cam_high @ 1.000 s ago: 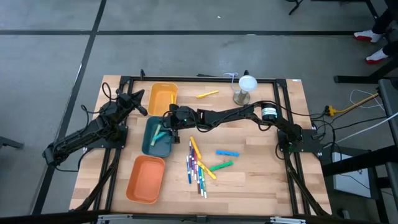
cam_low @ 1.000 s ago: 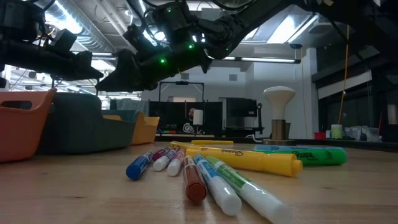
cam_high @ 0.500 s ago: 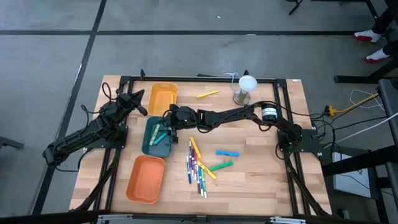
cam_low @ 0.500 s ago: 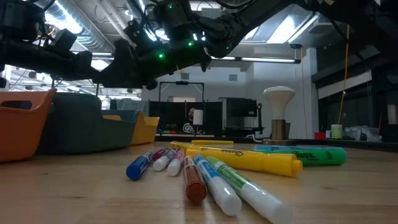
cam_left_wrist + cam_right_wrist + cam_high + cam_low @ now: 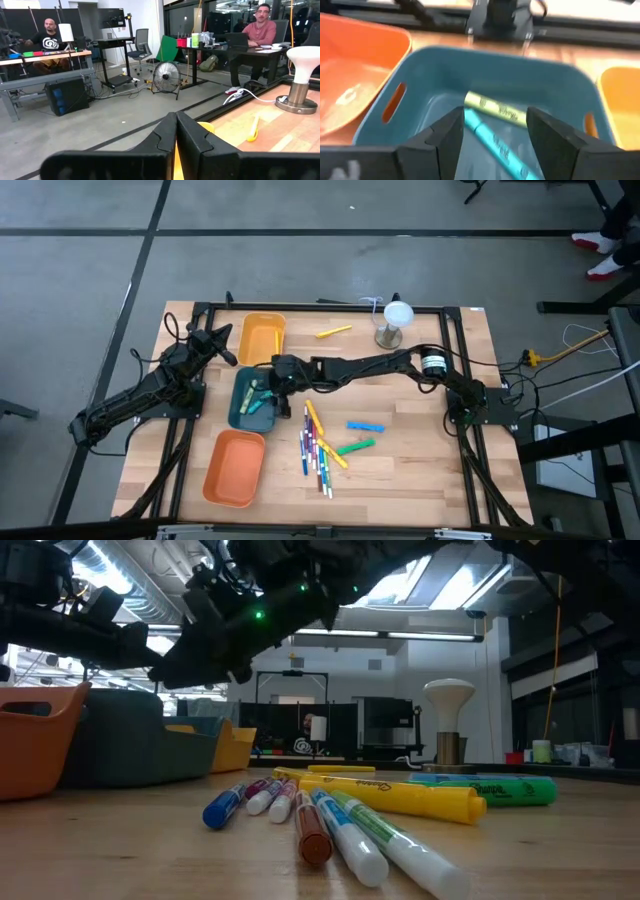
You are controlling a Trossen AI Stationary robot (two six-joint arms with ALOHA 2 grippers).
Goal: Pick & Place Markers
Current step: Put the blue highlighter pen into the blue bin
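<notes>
Several markers (image 5: 318, 445) in mixed colours lie loose on the wooden table, also close up in the low view (image 5: 330, 815). A light blue marker (image 5: 365, 425) and a green one (image 5: 356, 446) lie to their right, and a yellow one (image 5: 334, 332) lies at the far side. My right gripper (image 5: 495, 140) is open and empty above the teal tray (image 5: 243, 412). A yellow marker (image 5: 496, 110) and a light blue marker (image 5: 490, 137) lie on the tray's floor. My left gripper (image 5: 175, 135) is shut and empty, held beside the yellow tray (image 5: 262, 337).
An orange tray (image 5: 235, 468) stands near the front left. A white mushroom-shaped lamp (image 5: 396, 320) stands at the far side. A black frame (image 5: 450, 310) runs around the table. People sit at desks beyond the table in the left wrist view.
My right gripper has shifted slightly over the teal tray toward the table's front edge.
</notes>
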